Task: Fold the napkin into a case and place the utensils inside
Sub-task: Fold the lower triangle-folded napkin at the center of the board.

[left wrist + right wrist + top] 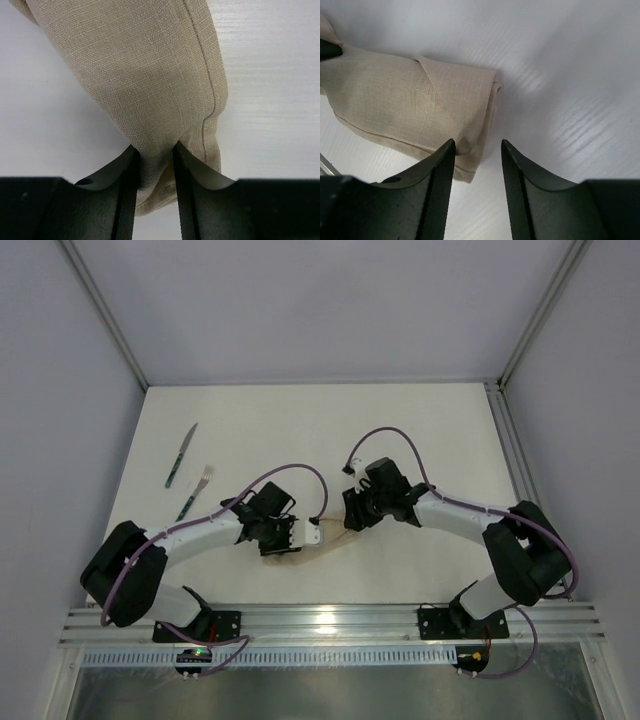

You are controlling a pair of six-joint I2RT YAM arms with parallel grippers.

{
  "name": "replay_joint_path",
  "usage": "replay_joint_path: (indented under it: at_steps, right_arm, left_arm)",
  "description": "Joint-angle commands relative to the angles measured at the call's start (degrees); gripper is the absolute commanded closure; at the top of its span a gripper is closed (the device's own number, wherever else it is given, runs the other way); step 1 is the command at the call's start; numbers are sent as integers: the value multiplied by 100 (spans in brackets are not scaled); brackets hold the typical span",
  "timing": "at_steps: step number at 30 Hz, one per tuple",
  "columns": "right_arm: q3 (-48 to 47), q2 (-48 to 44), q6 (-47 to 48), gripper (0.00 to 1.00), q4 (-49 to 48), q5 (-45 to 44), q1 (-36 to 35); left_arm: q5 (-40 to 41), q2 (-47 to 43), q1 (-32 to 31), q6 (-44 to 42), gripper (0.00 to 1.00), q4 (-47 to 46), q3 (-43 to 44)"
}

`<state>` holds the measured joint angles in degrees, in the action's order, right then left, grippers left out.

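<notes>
White table (430, 440) carries the napkin (145, 85), folded into a narrow strip between the two arms. The left gripper (155, 150) pinches one bunched end, with cloth squeezed between both fingers. The right gripper (477, 145) stands released over the other end. The cloth's corner reaches just inside one finger and the gap is mostly bare. Knife (181, 455) and fork (197, 490) lie close together, at far left.

Your top camera looks down from above and behind the arm bases, far enough back to take in the whole bench (300, 420). Each wrist camera looks out along its own jaws, very close to the bench. All three views share the napkin (335, 538): the left wrist sees its left end, the right wrist its right end.
</notes>
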<state>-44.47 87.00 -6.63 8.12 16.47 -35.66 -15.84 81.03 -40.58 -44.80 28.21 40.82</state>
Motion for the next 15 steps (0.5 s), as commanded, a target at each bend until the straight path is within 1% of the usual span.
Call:
replay_joint_path:
  at_steps: [1, 2, 3, 7, 11, 12, 13, 15]
  right_arm:
    - [-71, -552, -214, 52, 278, -267, 94]
    - [51, -735, -407, 51, 252, -293, 120]
    - [122, -816, -409, 49, 208, -302, 138]
    - [447, -905, -848, 44, -108, -302, 208]
    - [632, -466, -1129, 44, -749, 92, 270]
    - [650, -360, -1164, 44, -794, 224, 270]
    - [659, -159, -1200, 44, -1116, 312, 261]
    - [746, 9, -1322, 44, -1347, 436, 270]
  left_arm:
    - [204, 194, 41, 147, 66, -307, -179]
    - [212, 167, 41, 147, 66, -307, -197]
    - [212, 158, 41, 147, 66, -316, -206]
    - [160, 88, 41, 182, 64, -298, -241]
    - [160, 123, 32, 243, 63, -316, -223]
    - [160, 141, 41, 261, 62, -316, -223]
    - [160, 149, 41, 270, 61, -316, -223]
    - [177, 158, 41, 296, 60, -307, -232]
